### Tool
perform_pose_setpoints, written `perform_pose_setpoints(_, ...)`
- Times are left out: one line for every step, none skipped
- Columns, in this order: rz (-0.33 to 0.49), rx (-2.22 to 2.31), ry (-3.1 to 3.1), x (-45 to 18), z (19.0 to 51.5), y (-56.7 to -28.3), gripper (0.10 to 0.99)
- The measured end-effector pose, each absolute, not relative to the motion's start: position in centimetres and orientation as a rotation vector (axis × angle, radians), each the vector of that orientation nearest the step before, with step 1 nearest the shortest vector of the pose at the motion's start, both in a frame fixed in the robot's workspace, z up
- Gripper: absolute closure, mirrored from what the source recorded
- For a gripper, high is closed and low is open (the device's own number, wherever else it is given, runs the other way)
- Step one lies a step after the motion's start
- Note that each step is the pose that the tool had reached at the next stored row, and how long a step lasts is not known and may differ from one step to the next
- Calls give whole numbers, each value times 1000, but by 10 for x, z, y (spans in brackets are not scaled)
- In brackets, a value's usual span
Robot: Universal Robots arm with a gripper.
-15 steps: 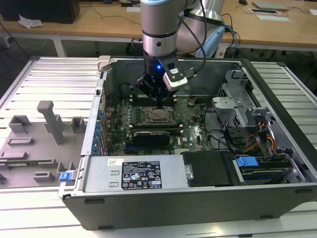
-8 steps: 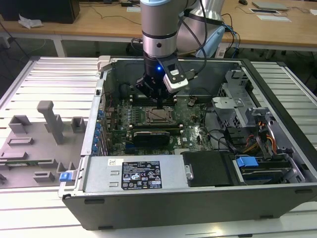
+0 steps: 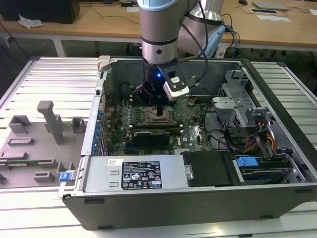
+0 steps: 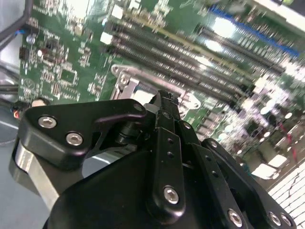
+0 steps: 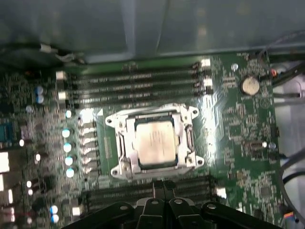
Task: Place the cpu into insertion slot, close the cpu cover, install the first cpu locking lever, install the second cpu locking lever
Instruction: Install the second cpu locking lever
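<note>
A ribbed metal bench (image 3: 44,74) carries the open computer case (image 3: 198,198); in the exterior view the end effector (image 3: 159,110) hangs just above the motherboard (image 3: 193,130). In the second wrist view its fingers (image 4: 164,102) look pressed narrow, holding nothing visible. In the first wrist view the cpu (image 5: 153,140) sits in the insertion slot (image 5: 125,143) just ahead of the fingertips, the cpu cover (image 5: 151,112) framing it. Pressing gently and squarely seems wise
</note>
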State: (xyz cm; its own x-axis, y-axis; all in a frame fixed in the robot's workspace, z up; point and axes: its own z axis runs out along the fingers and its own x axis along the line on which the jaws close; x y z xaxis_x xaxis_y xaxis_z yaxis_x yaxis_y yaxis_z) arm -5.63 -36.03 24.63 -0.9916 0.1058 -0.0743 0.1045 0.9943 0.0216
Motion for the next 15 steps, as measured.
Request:
perform_pose_setpoints(28,162,3062,-57,246,-362,980)
perform_pose_setpoints(32,162,3062,-57,246,-364,980)
perform_pose_setpoints(38,162,3062,-58,245,-365,980)
perform_pose_setpoints(53,163,3062,-59,244,-365,980)
perform_pose_setpoints(78,164,3063,-61,244,-366,980)
perform_pose_setpoints(104,165,3063,-63,243,-366,980)
perform_pose_setpoints(113,165,3063,-64,242,-367,980)
perform_pose_setpoints(118,165,3063,-65,241,-368,980)
perform_pose_setpoints(126,166,3062,-66,239,-370,980)
perform_pose_setpoints(134,166,3062,-67,238,-371,980)
perform_pose_setpoints(142,166,3062,-67,237,-372,980)
perform_pose_setpoints(149,167,3062,-68,236,-373,980)
perform_pose_setpoints(157,167,3062,-69,236,-373,980)
perform_pose_setpoints(164,167,3062,-70,235,-374,980)
perform_pose_setpoints(175,167,3062,-72,234,-374,980)
